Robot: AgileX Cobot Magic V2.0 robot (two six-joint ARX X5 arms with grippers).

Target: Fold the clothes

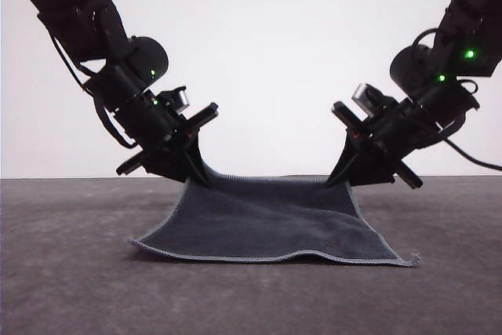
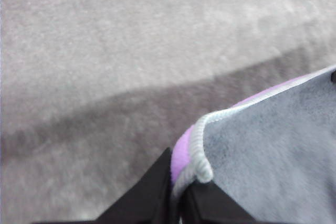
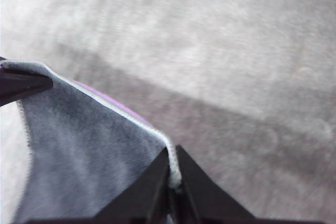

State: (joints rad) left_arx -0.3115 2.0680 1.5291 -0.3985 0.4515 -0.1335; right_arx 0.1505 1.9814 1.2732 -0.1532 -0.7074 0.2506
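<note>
The clothes are one small square cloth (image 1: 271, 221), dark charcoal face up, with light grey stitched edging. Its near edge rests on the table while its two far corners are lifted. My left gripper (image 1: 202, 178) is shut on the far left corner, and my right gripper (image 1: 337, 180) is shut on the far right corner. In the left wrist view the cloth (image 2: 273, 150) shows a purple underside by the pinched corner, held by my left gripper (image 2: 178, 192). The right wrist view shows the cloth (image 3: 89, 145) clamped in my right gripper (image 3: 173, 184), with a strip of purple behind the edging.
A dark grey felt-like table (image 1: 70, 272) runs under everything, with a plain white wall behind it. Bare tabletop lies to both sides of the cloth and in front of it.
</note>
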